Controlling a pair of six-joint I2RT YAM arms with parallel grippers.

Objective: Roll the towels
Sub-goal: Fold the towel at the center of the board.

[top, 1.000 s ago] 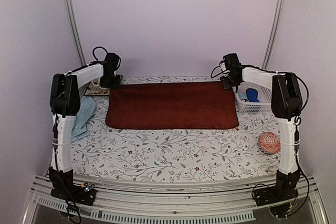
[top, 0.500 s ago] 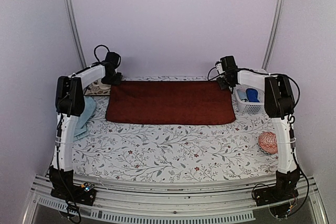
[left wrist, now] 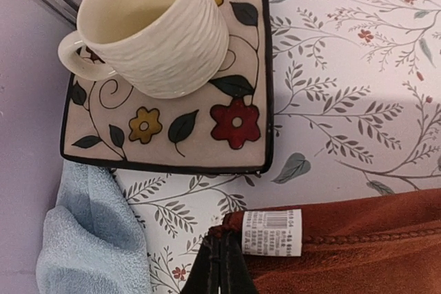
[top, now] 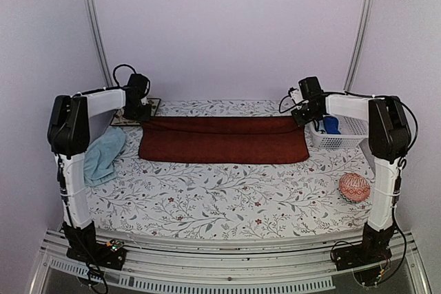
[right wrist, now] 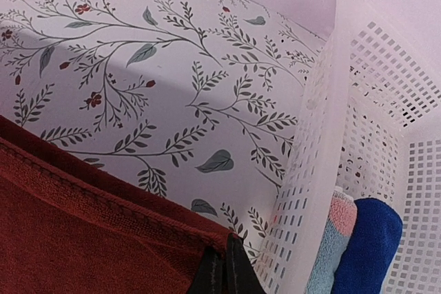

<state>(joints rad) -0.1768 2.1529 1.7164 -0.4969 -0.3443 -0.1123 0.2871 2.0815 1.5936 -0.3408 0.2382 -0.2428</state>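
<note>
A dark maroon towel (top: 224,144) lies spread across the back of the table, its far edge lifted into a fold. My left gripper (top: 141,115) is shut on its far left corner, beside the white label (left wrist: 270,233); the jaws (left wrist: 222,244) pinch the hem of the cloth (left wrist: 358,253). My right gripper (top: 302,118) is shut on the far right corner, fingers (right wrist: 226,256) closed over the hem of the maroon towel (right wrist: 83,232). A pale blue towel (top: 103,154) lies crumpled at the left, its edge (left wrist: 89,239) close to my left gripper.
A cream cup (left wrist: 151,29) stands on a flowered square plate (left wrist: 234,122) just behind the left corner. A white perforated basket (top: 341,135) with blue cloths (right wrist: 365,246) sits right of the right gripper. An orange-pink patterned ball (top: 353,187) lies at the right front.
Both grippers have shifted slightly outward and toward the front with the far corners. The maroon towel's far edge has come up into a fold and the towel looks shorter front to back.
</note>
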